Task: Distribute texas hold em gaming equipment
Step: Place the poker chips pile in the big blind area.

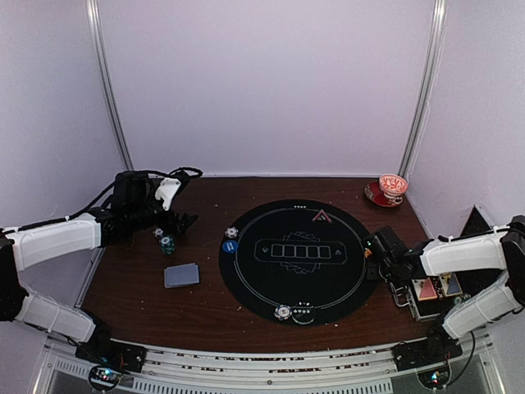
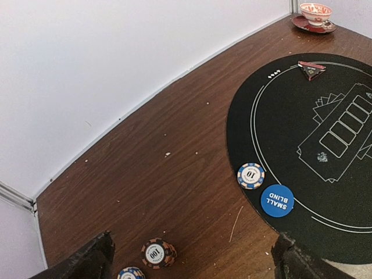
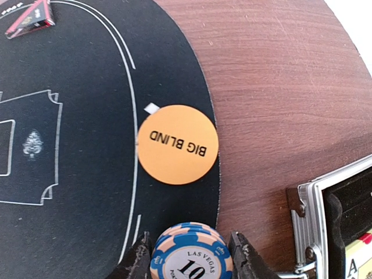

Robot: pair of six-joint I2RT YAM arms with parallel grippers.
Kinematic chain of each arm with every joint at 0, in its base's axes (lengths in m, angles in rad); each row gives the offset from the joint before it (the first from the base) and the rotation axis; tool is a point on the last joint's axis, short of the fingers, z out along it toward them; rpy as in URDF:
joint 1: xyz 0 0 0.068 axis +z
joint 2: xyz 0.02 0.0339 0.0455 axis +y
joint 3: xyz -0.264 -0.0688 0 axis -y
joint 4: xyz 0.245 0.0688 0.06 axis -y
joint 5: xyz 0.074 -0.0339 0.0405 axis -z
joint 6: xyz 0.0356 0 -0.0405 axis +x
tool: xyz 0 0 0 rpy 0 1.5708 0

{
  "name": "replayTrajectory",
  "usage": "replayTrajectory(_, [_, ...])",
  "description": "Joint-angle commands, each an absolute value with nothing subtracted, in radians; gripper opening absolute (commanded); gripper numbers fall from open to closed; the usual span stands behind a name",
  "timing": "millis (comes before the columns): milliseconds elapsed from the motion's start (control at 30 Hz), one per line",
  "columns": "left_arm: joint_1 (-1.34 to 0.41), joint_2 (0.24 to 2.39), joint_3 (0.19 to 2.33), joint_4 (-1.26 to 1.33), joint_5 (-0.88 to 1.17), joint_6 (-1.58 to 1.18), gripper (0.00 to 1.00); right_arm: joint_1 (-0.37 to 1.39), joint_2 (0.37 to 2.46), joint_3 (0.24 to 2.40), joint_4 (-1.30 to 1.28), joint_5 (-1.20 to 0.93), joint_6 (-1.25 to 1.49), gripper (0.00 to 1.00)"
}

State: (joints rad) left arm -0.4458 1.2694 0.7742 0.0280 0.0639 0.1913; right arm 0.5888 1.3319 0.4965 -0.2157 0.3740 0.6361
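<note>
- The right gripper (image 3: 190,251) is closed partway on a blue "10" poker chip (image 3: 192,266). One finger is pressed against each side of its striped rim. Whether a second chip sits under it cannot be told.
- The held chip hangs over the right edge of the black felt mat (image 3: 87,174), just beside the orange BIG BLIND disc (image 3: 177,144).
- The chip is judged light, rigid and smooth-faced. It is best pinched across its diameter, since a stack could shear apart.
- The left gripper (image 2: 192,258) is spread fully and nothing is held.
- A "100" chip (image 2: 158,253) and a blue chip (image 2: 131,273) lie on the wooden table (image 2: 145,163) between the left fingers.
- Farther out, another "10" chip (image 2: 251,175) and the blue SMALL BLIND disc (image 2: 277,200) sit on the mat's left edge, with the red triangle marker (image 2: 312,69) beyond.
- The grey-blue playing cards (image 1: 181,275) lie flat off the mat. They are judged thin and slippery, and an edge grip would be needed.
</note>
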Motion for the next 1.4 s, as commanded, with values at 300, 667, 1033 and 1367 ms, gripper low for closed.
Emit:
replayTrajectory(300, [-0.443,1.286,0.767,0.082,0.067,0.184,0.98,0.575,1.406,0.539,-0.184,0.360,0.629,0.40])
replayTrajectory(667, [-0.443,1.283,0.765,0.083,0.066,0.184,0.98,0.543,1.457,0.571,-0.179,0.357,0.624,0.40])
replayTrajectory(1033, [-0.443,1.282,0.764,0.084,0.066,0.184,0.98,0.528,1.478,0.580,-0.173,0.339,0.611,0.49])
replayTrajectory(1367, [-0.443,1.284,0.764,0.084,0.062,0.185,0.98,0.531,1.425,0.593,-0.200,0.350,0.604,0.81])
